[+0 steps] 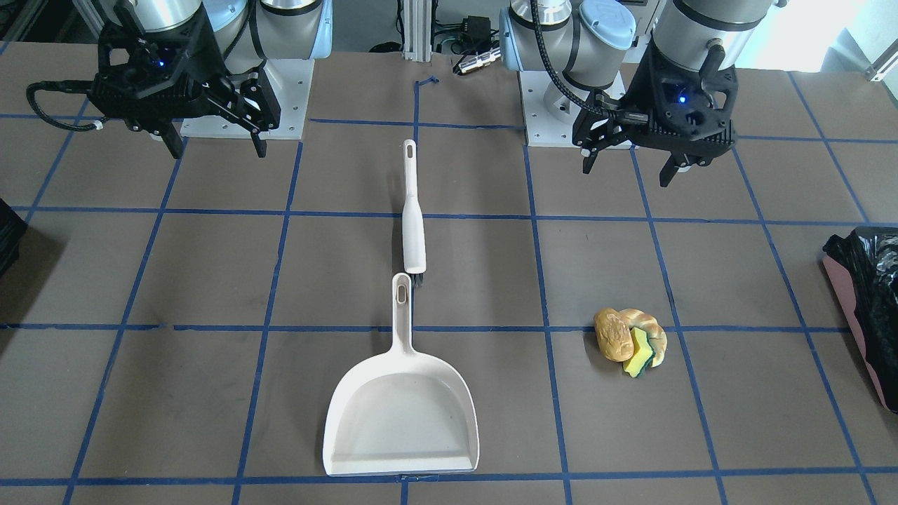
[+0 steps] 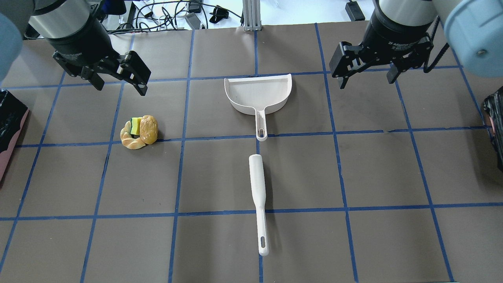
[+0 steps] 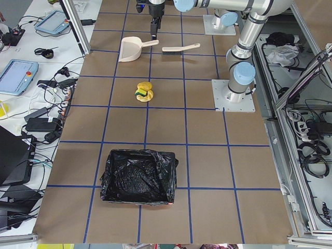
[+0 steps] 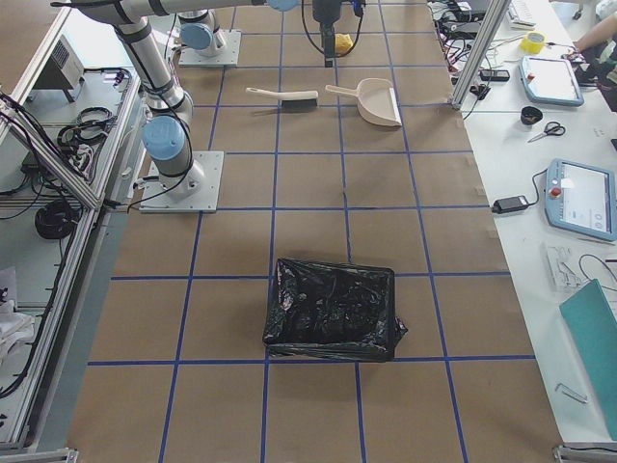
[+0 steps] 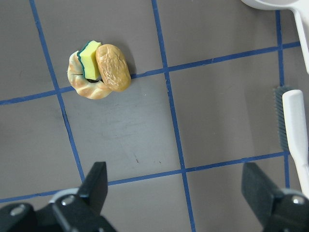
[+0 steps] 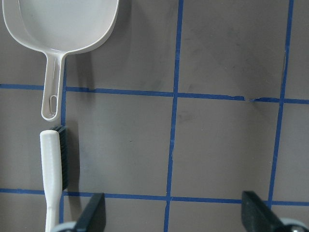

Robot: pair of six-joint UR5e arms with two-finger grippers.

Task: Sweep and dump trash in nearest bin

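Observation:
The trash, a brown lump, a braided bread piece and a yellow-green sponge, lies in a pile on the table's left part; it also shows in the left wrist view. The pink bin with the black bag stands at the left table edge, also seen in the front view. My left gripper hovers open and empty just beyond the pile. My right gripper hovers open and empty to the right of the white dustpan. A white brush lies in line with the dustpan's handle.
A second black-bagged bin stands at the right table edge. Blue tape lines grid the brown table. Cables and devices lie beyond the far edge.

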